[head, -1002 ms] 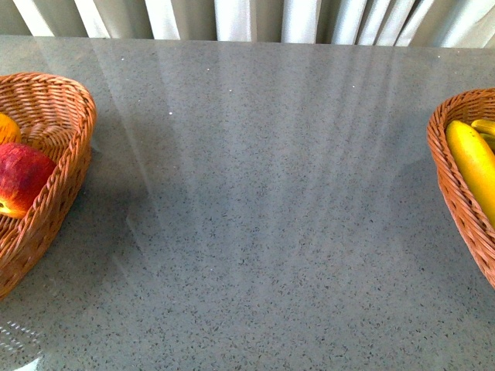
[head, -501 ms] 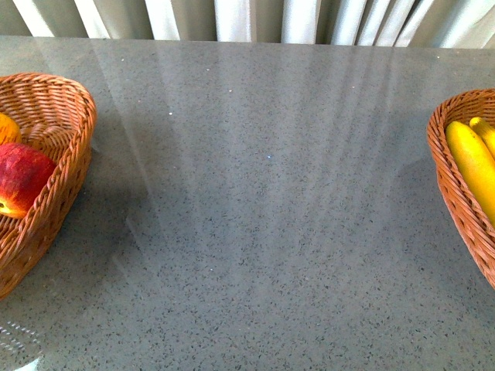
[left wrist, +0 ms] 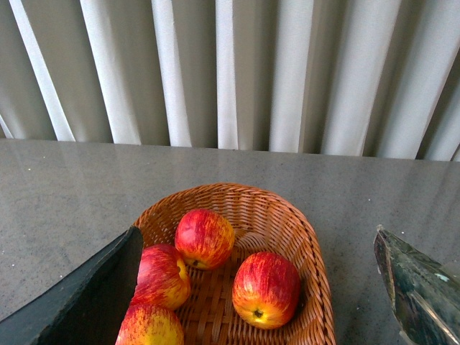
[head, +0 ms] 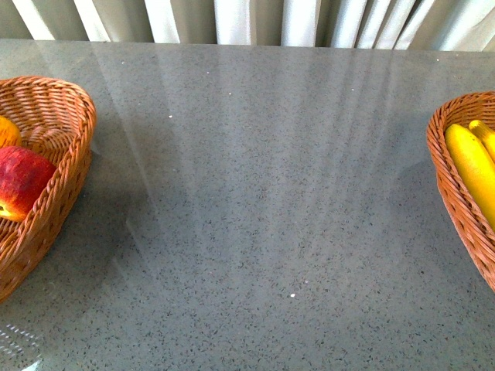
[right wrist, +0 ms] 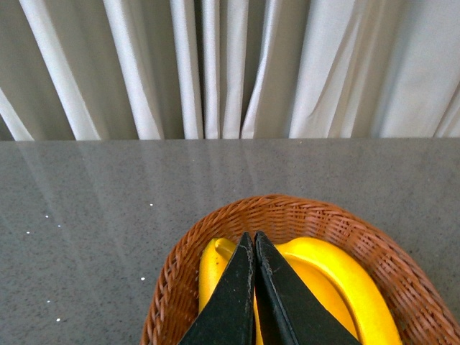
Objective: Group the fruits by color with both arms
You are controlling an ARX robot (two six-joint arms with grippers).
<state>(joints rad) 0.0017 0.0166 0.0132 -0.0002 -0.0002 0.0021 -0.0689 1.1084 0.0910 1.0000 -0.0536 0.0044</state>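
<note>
Apples (left wrist: 266,289) and bananas (right wrist: 345,287) show no labels.

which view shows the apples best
The left wrist view: four apples lie in their basket, one partly hidden. The front view shows two apples at the frame edge; the right wrist view shows none.

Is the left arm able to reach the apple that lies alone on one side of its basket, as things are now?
Probably yes. The left gripper is open above the basket, and nothing covers that apple; the other apples lie apart from it.
</note>
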